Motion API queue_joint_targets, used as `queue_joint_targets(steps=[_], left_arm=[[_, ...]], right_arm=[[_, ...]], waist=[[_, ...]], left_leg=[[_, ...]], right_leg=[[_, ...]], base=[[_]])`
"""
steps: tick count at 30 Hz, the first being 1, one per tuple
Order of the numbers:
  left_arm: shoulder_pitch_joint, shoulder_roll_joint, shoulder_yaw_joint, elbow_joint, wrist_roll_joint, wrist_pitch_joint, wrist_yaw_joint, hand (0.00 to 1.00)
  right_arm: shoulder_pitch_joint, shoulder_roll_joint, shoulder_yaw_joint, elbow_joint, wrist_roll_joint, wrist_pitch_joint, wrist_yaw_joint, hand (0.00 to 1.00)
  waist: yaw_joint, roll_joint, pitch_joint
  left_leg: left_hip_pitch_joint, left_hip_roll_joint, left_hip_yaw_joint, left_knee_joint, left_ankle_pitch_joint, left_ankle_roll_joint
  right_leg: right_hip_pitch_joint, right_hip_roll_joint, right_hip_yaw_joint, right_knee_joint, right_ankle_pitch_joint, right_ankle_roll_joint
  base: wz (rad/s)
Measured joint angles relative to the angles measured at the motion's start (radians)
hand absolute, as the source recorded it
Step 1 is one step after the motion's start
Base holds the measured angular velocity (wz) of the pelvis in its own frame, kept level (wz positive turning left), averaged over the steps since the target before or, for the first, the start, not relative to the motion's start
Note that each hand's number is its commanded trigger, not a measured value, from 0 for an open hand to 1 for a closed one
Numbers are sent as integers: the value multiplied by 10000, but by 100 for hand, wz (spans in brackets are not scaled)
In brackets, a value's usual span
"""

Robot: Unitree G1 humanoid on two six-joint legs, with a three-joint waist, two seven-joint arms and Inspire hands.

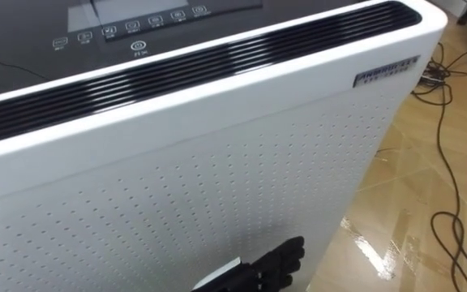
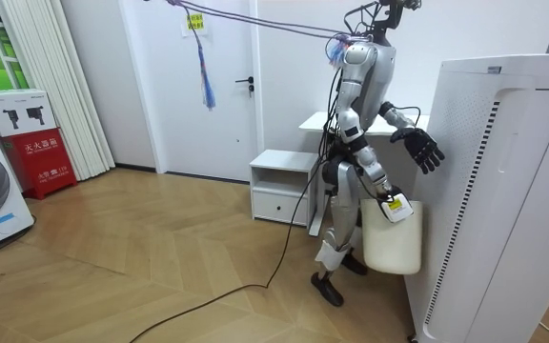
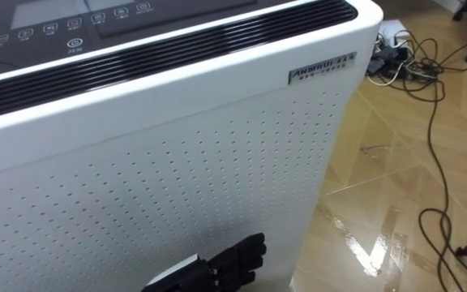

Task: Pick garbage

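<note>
I stand close against a tall white appliance [image 2: 503, 191], facing its perforated side panel [image 1: 217, 186]. My left hand [image 1: 278, 264] is raised in front of that panel with its fingers spread open and nothing in it; in the room view the left hand [image 2: 421, 148] hangs just short of the appliance. My right hand [image 2: 390, 204] is down at hip height, curled on the rim of a white bin [image 2: 391, 243] that hangs beside my legs.
The appliance's dark control top [image 1: 71, 32] and vent slats [image 1: 217, 61] lie right under my head. Loose cables [image 1: 452, 186] and a power strip [image 3: 387, 45] lie on the wood floor to the right. A small white cabinet [image 2: 279, 186] stands behind me.
</note>
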Motion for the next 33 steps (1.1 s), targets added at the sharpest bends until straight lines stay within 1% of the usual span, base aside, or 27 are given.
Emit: queue_joint_targets(steps=[3, 5, 7, 8, 10, 11, 12, 13, 14, 15, 16, 18, 19, 20, 21, 22, 23, 24, 26, 27, 28, 29, 30, 33], left_arm=[[115, 26, 55, 212, 971, 1, 105, 0], [212, 33, 211, 509, 1321, 3, 272, 0], [467, 86, 479, 760, 1540, -1, 523, 0], [640, 92, 656, 1121, 1708, -22, 683, 0], [860, 118, 794, 1824, 1908, -8, 991, 0], [1044, 224, 812, 2091, 1976, -6, 1171, 0], [1242, 267, 883, 2394, 2068, -43, 1323, 0], [1342, 261, 948, 2607, 2076, -45, 1401, 0], [1573, 253, 1136, 3078, 2077, -43, 1589, 0], [1706, 257, 1245, 3290, 2075, -40, 1706, 0], [2003, 256, 1538, 3661, 2067, -52, 1981, 0], [2156, 149, 2236, 4932, 1993, -86, 2581, 0], [2181, 97, 2393, 5211, 1876, -86, 2737, 0], [2261, -44, 2646, 5478, 1649, -108, 3005, 0], [2352, -159, 2768, 5741, 1584, -215, 3201, 0], [2327, -204, 2808, 5907, 1541, -283, 3263, 0], [2269, -288, 2952, 6361, 1239, -404, 3362, 0], [2254, -385, 3140, 6829, 822, -480, 3512, 0], [2254, -481, 3406, 7498, 174, -492, 3671, 0], [2248, -500, 3562, 7862, -169, -519, 3786, 0], [2247, -506, 3655, 8029, -307, -521, 3818, 0], [2244, -581, 3922, 8308, -368, -529, 3922, 0], [2236, -714, 4228, 8532, -364, -547, 4049, 0], [2148, -916, 4627, 9001, -411, -595, 4177, 0]], right_arm=[[14, -113, -1, 3, -2, 0, 9, 100], [50, -211, -1, 22, 5, -1, 3, 100], [161, -300, -27, 39, 49, -10, -5, 100], [279, -313, -79, 166, 54, -23, -9, 100], [416, -319, -127, 544, 68, -24, -53, 100], [561, -318, -222, 630, 295, -21, -108, 100], [781, -317, -434, 644, 577, -42, -221, 100], [885, -319, -577, 658, 707, -43, -290, 100], [1182, -311, -890, 770, 899, -86, -337, 100], [1342, -311, -1049, 779, 1046, -94, -346, 100], [1646, -313, -1413, 776, 1304, -138, -407, 100], [2162, -299, -2003, 1110, 1812, -229, -489, 100], [2219, -300, -2107, 1128, 2001, -243, -524, 100], [2470, -299, -2266, 1147, 2358, -294, -572, 100], [2631, -267, -2447, 1282, 2798, -362, -669, 100], [2658, -228, -2574, 1423, 2979, -416, -707, 100], [2672, -160, -2793, 1670, 3249, -415, -776, 100], [2649, -143, -2963, 1879, 3429, -407, -821, 100], [2668, -108, -3222, 2172, 3647, -445, -882, 100], [2698, -61, -3345, 2486, 3960, -438, -902, 100], [2744, -33, -3416, 2639, 4194, -437, -928, 100], [2870, 9, -3559, 2919, 4612, -435, -1002, 100], [2897, 43, -3720, 3202, 4851, -401, -1082, 100], [2858, 115, -4048, 3641, 5095, -313, -1211, 100]], waist=[[106, -11, 2], [160, -18, -3], [117, -71, -16], [100, -126, -37], [66, -206, -60], [41, -245, -83], [-3, -264, -104], [-28, -266, -121], [-87, -264, -123], [-96, -268, -127], [-100, -281, -159], [-134, -243, -215], [-141, -242, -227], [-150, -230, -247], [-209, -247, -224], [-269, -239, -231], [-357, -248, -240], [-343, -256, -251], [-419, -271, -257], [-432, -312, -273], [-433, -335, -271], [-428, -363, -286], [-413, -378, -294], [-394, -387, -295]], left_leg=[[63, -2, 37, -15, 3, -5], [103, -7, 35, -45, 12, -21], [151, -14, 22, -89, 27, -45], [288, -16, 17, -172, 36, -60], [473, -20, 20, -205, 36, -60], [508, -18, 20, -209, 34, -63], [530, -9, 20, -247, 35, -65], [547, -8, 19, -261, 36, -66], [663, 3, 31, -294, 36, -66], [744, 7, 47, -321, 34, -67], [918, 29, 201, -432, 34, -67], [1167, 45, 281, -623, 32, -68], [1218, 50, 301, -669, 32, -68], [1313, 46, 333, -732, 32, -68], [1418, 48, 444, -770, 33, -67], [1487, 54, 526, -787, 34, -65], [1620, 55, 607, -823, 31, -62], [1747, 91, 762, -948, 30, -63], [1869, 128, 845, -1092, 31, -66], [1994, 160, 937, -1134, 33, -72], [2095, 165, 968, -1156, 30, -76], [2280, 170, 1107, -1250, 21, -84], [2454, 173, 1160, -1366, 20, -84], [2637, 173, 1254, -1524, 20, -84]], right_leg=[[-6, -14, 21, 82, -40, -19], [16, -12, 22, 48, -51, -32], [54, -17, 10, 51, -86, -42], [157, -17, 10, 43, -117, -40], [374, -18, -21, 10, -168, -38], [441, -29, -92, -12, -196, -42], [467, -15, -102, -52, -199, -42], [498, 1, -114, -78, -199, -42], [651, 35, -129, -189, -191, -34], [742, 40, -128, -240, -190, -32], [847, 50, -139, -336, -191, -13], [1102, 59, -148, -467, -218, 10], [1148, 73, -151, -515, -212, 19], [1286, 64, -162, -527, -210, 22], [1452, 47, -230, -597, -220, 40], [1521, 46, -259, -646, -229, 58], [1626, 46, -245, -679, -276, 101], [1655, 47, -130, -684, -284, 96], [1733, 53, -116, -806, -275, 83], [1901, 88, -132, -961, -234, 75], [2044, 131, -131, -1051, -225, 86], [2278, 196, -126, -1241, -210, 111], [2446, 211, -117, -1361, -200, 125], [2550, 215, -85, -1385, -194, 134]], base=[[-1], [0], [3], [5], [7], [13], [13], [10], [6], [3], [0], [0], [0], [6], [12], [20], [0], [-11], [-14], [0], [0], [0], [0], [-10]])
